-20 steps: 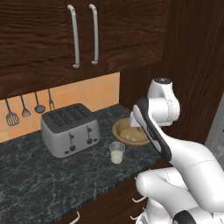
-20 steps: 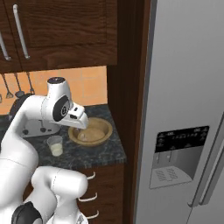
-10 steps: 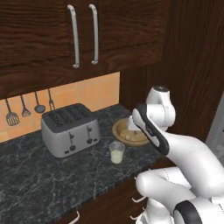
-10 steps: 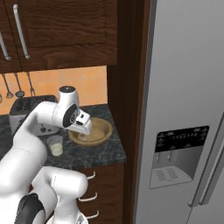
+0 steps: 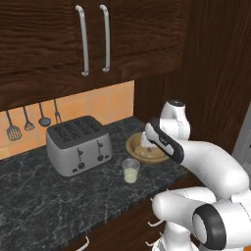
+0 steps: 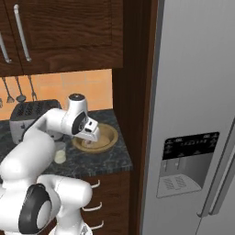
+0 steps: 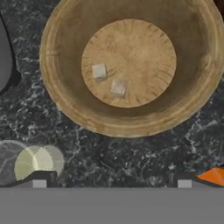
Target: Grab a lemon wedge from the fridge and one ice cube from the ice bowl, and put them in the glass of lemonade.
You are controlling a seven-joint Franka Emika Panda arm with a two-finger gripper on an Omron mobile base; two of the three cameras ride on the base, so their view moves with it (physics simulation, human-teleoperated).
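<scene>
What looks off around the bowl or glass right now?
Nothing stands out. The bowl sits flat on the counter with two ice cubes inside; the glass stands upright, no spill, beside the toaster.

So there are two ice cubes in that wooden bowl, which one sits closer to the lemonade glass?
In the hand view, the left ice cube is closer to the glass of lemonade; the other ice cube lies just beside it in the ice bowl.

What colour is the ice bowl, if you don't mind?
Tan, wood-grained; the ice bowl shows best in the hand view.
</scene>
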